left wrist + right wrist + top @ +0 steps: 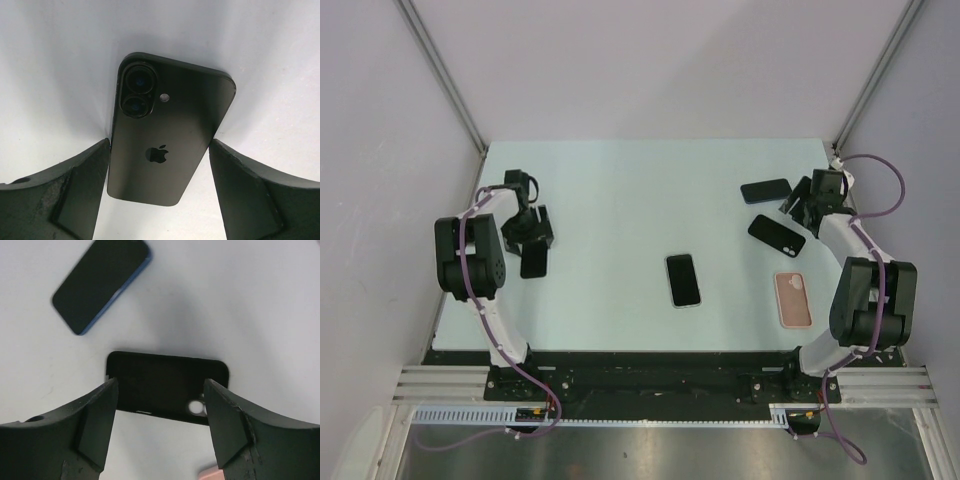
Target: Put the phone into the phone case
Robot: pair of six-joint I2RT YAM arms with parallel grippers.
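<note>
A black phone (pixel 165 145) lies back up on the table, camera lenses and logo showing. My left gripper (pixel 160 150) is open and straddles its lower half; the left finger sits at the phone's edge, the right finger sits at the opposite edge. From above, this phone (pixel 533 262) pokes out below the left gripper (pixel 531 236). A black phone case (pixel 165 385) with a camera cutout lies flat beyond my open right gripper (pixel 160 390), whose fingers frame it without touching. In the top view the case (pixel 777 233) lies just left of the right gripper (pixel 802 205).
A dark phone with a blue edge (pixel 102 285) lies beyond the black case, also visible from above (pixel 765 190). Another phone (pixel 683 280) lies screen up at mid-table. A pink case (pixel 793 299) lies near the right arm's base. Walls enclose the table.
</note>
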